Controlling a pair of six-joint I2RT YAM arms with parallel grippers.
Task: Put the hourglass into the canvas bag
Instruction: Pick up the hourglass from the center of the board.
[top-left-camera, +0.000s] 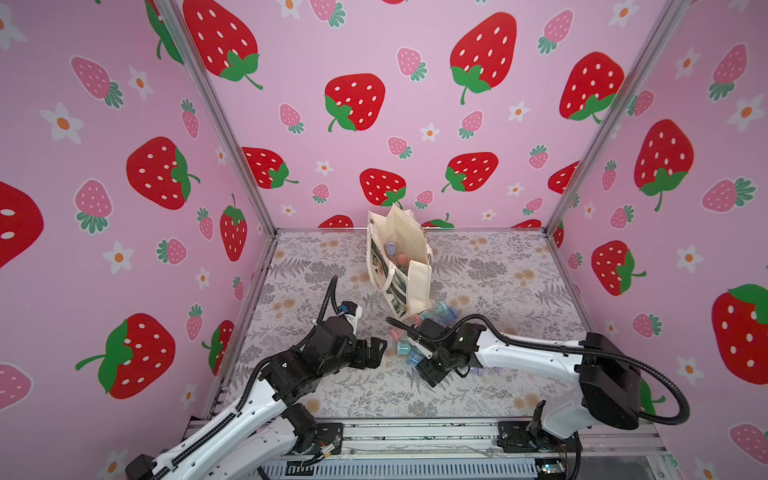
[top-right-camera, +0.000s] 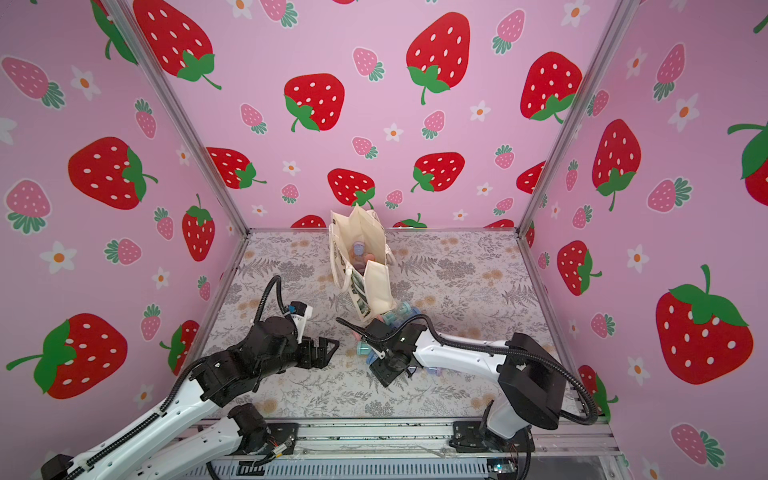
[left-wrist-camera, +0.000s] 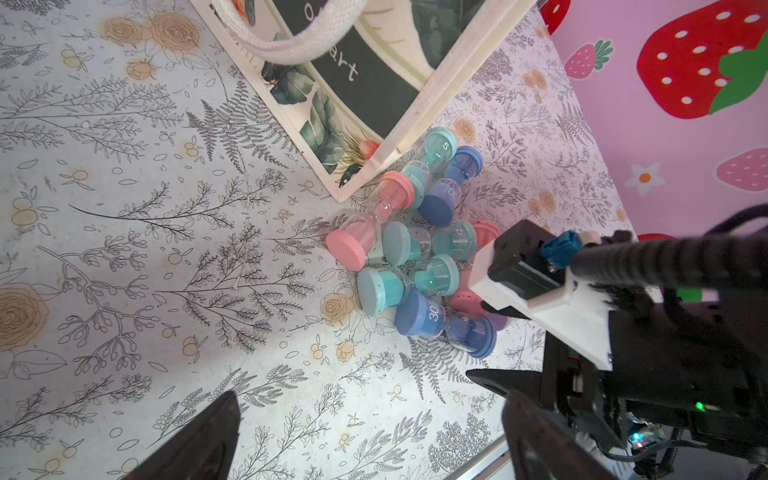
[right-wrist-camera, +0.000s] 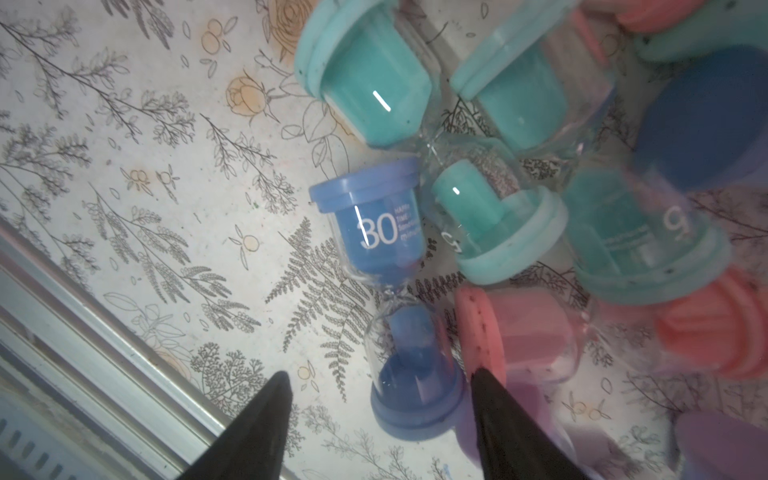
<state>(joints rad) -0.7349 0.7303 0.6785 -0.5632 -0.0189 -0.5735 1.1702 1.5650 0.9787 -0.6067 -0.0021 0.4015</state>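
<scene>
In both top views the bag (top-left-camera: 419, 286) (top-right-camera: 376, 286) stands upright and open at the far middle of the floral mat (top-left-camera: 498, 270), with a few hourglasses inside it. A pile (top-left-camera: 403, 347) of teal, pink and blue hourglasses lies just near of its near corner. The right arm reaches in from the near right, and its wrist covers the near part of the pile and hides its fingers. The left gripper (top-left-camera: 376, 349) hovers left of the pile, spread wide and empty. Pink strawberry walls (top-left-camera: 374, 104) close three sides, and a metal rail (top-left-camera: 415, 432) runs along the near edge. In the left wrist view the pile touches the bag's corner below its dark lettered band, and the blue hourglass (left-wrist-camera: 428, 318) lies at the pile's edge, partly under the right wrist. In the right wrist view the blue hourglass (right-wrist-camera: 395, 291) lies on its side, its long axis running straight out from the right gripper (right-wrist-camera: 380, 372). The end marked 30 points away and meets the teal hourglasses (right-wrist-camera: 490, 232). The jaws stand apart astride its other cap. One finger is at the cap beside a pink hourglass (right-wrist-camera: 532, 332); the other is clear of it, with mat showing between.
</scene>
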